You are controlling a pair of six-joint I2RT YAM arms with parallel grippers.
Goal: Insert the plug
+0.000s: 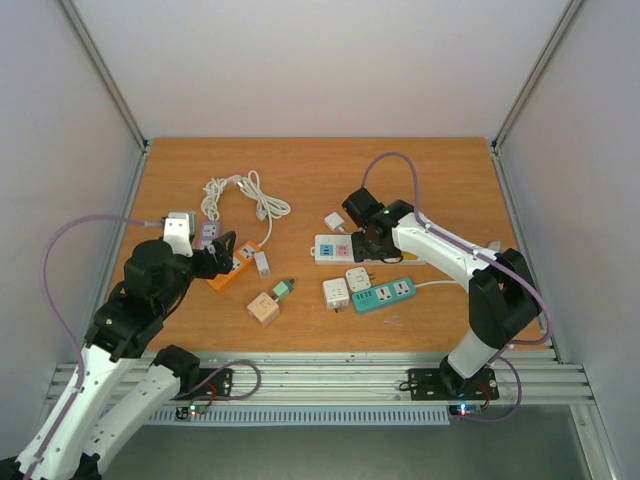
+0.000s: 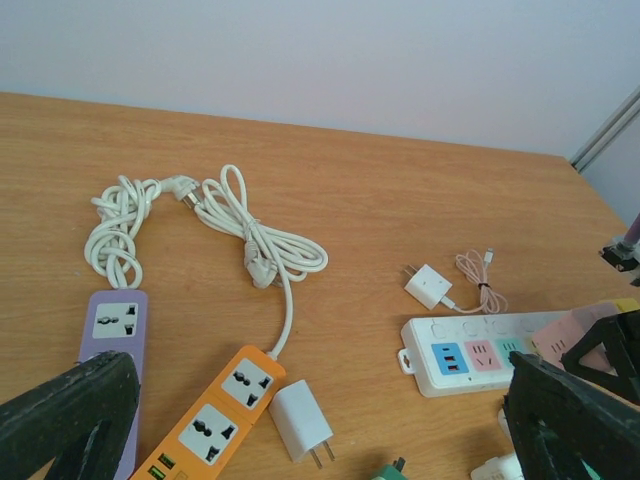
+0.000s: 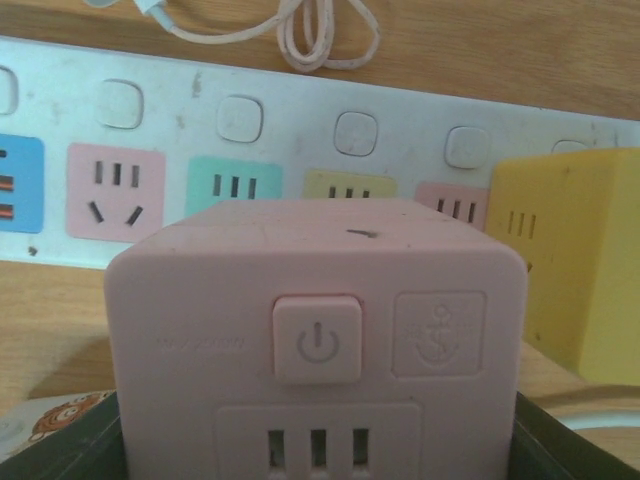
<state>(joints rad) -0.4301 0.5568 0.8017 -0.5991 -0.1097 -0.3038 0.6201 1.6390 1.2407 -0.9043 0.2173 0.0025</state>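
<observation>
- The right gripper (image 1: 364,242) pinches a pale pink, matte plastic cube adapter (image 3: 320,290) between its dark fingers, one at each lower corner of the cube in the wrist view.
- The cube has rounded edges, a square raised power button, an embossed anchor badge and a row of three slots on the face turned to the camera.
- It sits at the near side of a long white glossy plastic power strip (image 3: 300,125). Whether its pins are seated cannot be told.
- That strip carries square coloured socket panels in blue, pink, teal, yellow and pink, each with a rounded white button above it.
- A yellow plastic cube (image 3: 572,260) stands on the strip just right of the pink one.
- The left gripper (image 1: 224,254) is spread wide and holds nothing. It hovers over an orange plastic power strip (image 2: 225,405).
- The tabletop (image 1: 440,190) is smooth, reddish wood-grain board.
- There are four power strips: the white one, the orange one, a lilac one (image 2: 118,325) and a teal one (image 1: 385,295).
- Two bundles of thick white rubbery cord (image 2: 235,215) lie looped behind the lilac and orange strips.
- There are two white chargers with flat pins: one (image 2: 298,420) beside the orange strip, and a smaller one (image 2: 430,287) with a thin coiled cable.
- Two white cubes (image 1: 346,287) sit near the teal strip, and one beige cube (image 1: 264,308) carries a green plug (image 1: 284,290).
</observation>
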